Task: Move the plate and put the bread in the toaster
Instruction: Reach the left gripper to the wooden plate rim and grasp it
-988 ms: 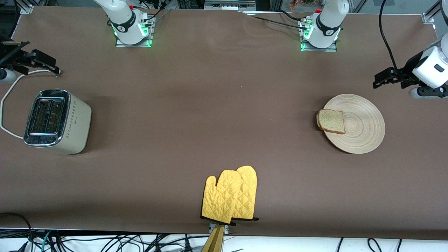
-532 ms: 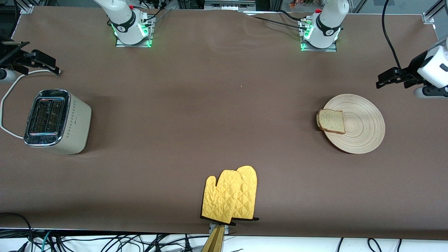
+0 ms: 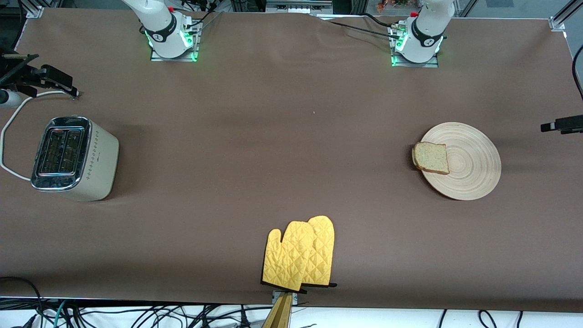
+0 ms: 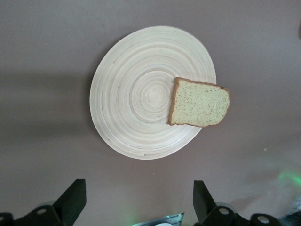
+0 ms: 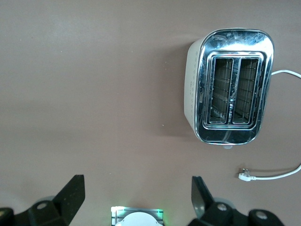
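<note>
one slice of speckled light-brown bread [image 3: 431, 157] with a darker crust lies on the round, pale wooden plate [image 3: 469, 173], at the plate's edge toward the right arm's end, one side overhanging the rim. the plate is ringed with concentric grooves and sits on the brown table [image 3: 273, 136] toward the left arm's end. the cream-white two-slot toaster [image 3: 73, 159] stands toward the right arm's end, chrome top shining, both slots holding nothing but their wire guides, a dotted pattern and a small mark too tiny to read on its side; its white cord [image 3: 9, 132] trails off with the plug [image 5: 244, 175] lying loose on the table. a pair of yellow quilted oven mitts [image 3: 299, 255] lies at the table's edge nearest the front camera. the left gripper [image 4: 136, 200] hangs over the table beside the plate, fingers spread wide and holding nothing. the right gripper [image 5: 136, 197] hangs over the table near the toaster, fingers likewise wide apart and holding nothing.
</note>
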You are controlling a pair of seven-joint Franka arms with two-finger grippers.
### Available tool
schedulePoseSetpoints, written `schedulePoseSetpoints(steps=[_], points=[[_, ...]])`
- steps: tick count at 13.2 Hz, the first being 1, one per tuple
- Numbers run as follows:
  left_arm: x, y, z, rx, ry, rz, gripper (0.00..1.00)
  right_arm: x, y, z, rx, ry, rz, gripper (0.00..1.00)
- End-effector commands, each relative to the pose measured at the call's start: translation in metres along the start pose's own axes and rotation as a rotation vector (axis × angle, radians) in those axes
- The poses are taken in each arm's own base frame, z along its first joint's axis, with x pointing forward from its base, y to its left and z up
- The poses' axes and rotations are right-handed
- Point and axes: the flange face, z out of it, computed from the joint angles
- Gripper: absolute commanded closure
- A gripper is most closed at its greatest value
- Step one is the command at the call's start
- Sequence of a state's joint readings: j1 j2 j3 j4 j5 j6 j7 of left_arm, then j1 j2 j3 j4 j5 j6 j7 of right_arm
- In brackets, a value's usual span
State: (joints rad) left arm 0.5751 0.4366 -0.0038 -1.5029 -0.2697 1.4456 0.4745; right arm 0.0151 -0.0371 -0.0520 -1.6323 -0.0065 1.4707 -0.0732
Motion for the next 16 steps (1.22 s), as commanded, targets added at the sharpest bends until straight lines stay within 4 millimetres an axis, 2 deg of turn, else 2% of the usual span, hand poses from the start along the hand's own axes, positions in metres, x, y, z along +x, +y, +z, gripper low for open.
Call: schedulePoseSetpoints(steps=[1, 3, 5, 8, 12, 14, 16], points=[[0.024, -0.053, 0.047, -0.139, -0.059, 0.109, 0.0, -0.001, 0.0, -0.006, 0.013, -0.002, 0.015, 0.0], [0.035, -0.073, 0.085, -0.207, -0.087, 0.161, 0.0, -0.001, -0.001, -0.006, 0.012, -0.002, 0.013, 0.0], [0.037, -0.104, 0.128, -0.31, -0.105, 0.121, 0.0, -0.001, -0.001, -0.006, 0.012, 0.0, 0.014, 0.0], [0.042, -0.117, 0.168, -0.359, -0.144, 0.137, 0.0, -0.001, -0.002, -0.006, 0.012, 0.0, 0.012, 0.0], [0.044, -0.128, 0.175, -0.36, -0.133, 0.125, 0.0, -0.001, -0.002, -0.006, 0.012, -0.002, 0.012, 0.0], [0.054, -0.141, 0.191, -0.36, -0.08, 0.104, 0.0, -0.001, -0.002, -0.006, 0.012, 0.0, 0.012, 0.0], [0.062, -0.143, 0.201, -0.4, -0.035, 0.088, 0.0, -0.001, -0.002, -0.006, 0.012, 0.0, 0.012, 0.0]])
